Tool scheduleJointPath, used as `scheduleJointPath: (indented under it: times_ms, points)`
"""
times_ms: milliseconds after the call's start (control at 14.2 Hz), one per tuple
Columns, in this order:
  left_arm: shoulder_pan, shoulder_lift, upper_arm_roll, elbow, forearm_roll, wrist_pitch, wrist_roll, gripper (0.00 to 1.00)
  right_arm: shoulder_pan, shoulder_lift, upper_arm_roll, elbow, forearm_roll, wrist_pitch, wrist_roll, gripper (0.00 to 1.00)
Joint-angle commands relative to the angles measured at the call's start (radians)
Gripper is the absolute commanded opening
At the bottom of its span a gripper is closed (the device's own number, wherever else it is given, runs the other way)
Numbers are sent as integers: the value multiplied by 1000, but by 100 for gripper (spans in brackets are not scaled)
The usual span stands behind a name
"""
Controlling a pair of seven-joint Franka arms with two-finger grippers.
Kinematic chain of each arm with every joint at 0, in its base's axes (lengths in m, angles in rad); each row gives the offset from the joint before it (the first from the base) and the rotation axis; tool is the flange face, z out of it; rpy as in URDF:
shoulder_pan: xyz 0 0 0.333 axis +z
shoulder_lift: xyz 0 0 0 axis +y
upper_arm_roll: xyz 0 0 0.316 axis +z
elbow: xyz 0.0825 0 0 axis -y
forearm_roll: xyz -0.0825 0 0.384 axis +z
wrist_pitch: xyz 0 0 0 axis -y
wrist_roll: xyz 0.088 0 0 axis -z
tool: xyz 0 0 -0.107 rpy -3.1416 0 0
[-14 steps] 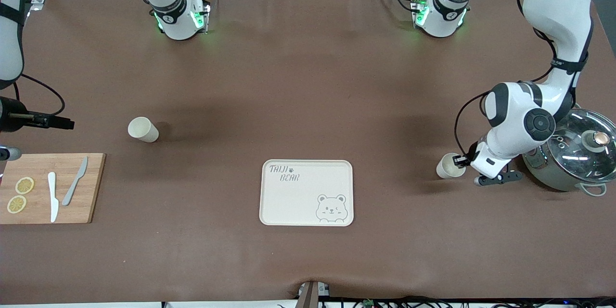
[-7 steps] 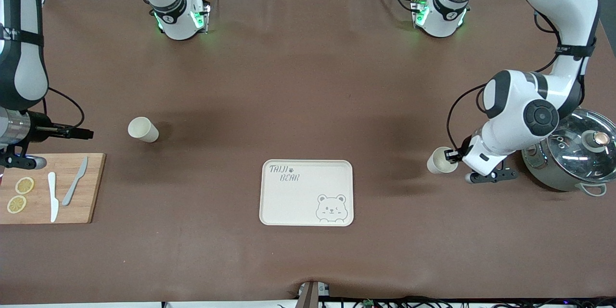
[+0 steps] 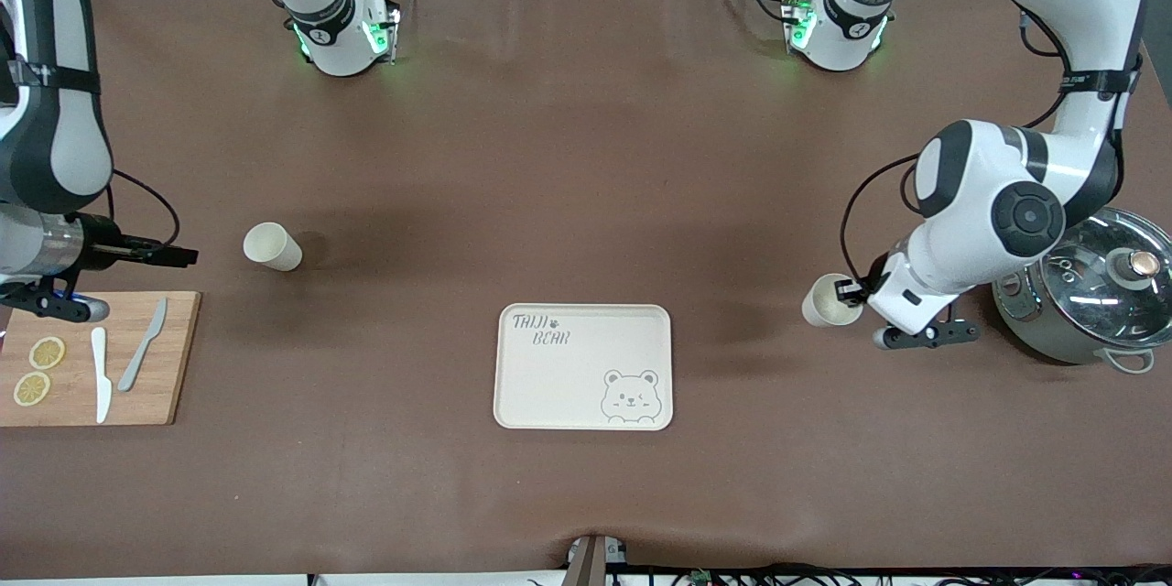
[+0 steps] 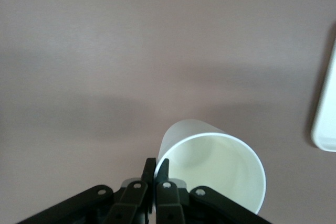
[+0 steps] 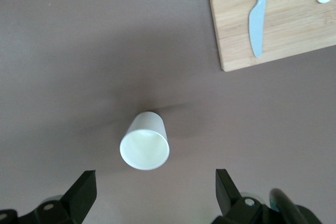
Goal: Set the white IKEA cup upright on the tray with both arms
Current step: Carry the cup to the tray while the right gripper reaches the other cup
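The cream tray [image 3: 549, 385] with the bear drawing lies flat on the brown table, nearer to the front camera than both cups. My left gripper [image 3: 853, 291] is shut on the rim of a white cup [image 3: 824, 307], pinching its wall [image 4: 156, 167]. This cup [image 4: 215, 166] hangs roughly upright over the table between the tray and a pot. The tray's edge shows in the left wrist view [image 4: 325, 114]. A second white cup [image 3: 272, 246] stands upright toward the right arm's end. My right gripper [image 3: 180, 254] is open beside that cup [image 5: 145, 141].
A wooden cutting board [image 3: 137, 403] with two lemon slices and two knives lies at the right arm's end; it also shows in the right wrist view [image 5: 283, 30]. A steel pot with a glass lid [image 3: 1094, 298] stands at the left arm's end, close to the left arm.
My left gripper has carried its cup a little toward the tray. My right gripper has moved toward the standing cup.
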Motion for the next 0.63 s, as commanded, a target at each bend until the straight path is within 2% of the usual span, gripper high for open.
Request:
scheduleJointPath:
  times_ms: [0, 282, 423, 563]
  points:
    - [-77, 39, 1, 71, 3, -25, -104, 0, 9, -48, 2, -133, 7, 124, 30, 100]
    - [-161, 122, 1, 155, 11, -16, -241, 0, 8, -51, 2, -204, 5, 191, 30, 100]
    - [-201, 168, 3, 197, 11, -13, -296, 0, 9, -75, 2, -292, 7, 291, 30, 100]
    - [-230, 224, 3, 266, 10, -4, -347, 0, 14, -68, 4, -313, 7, 337, 30, 100]
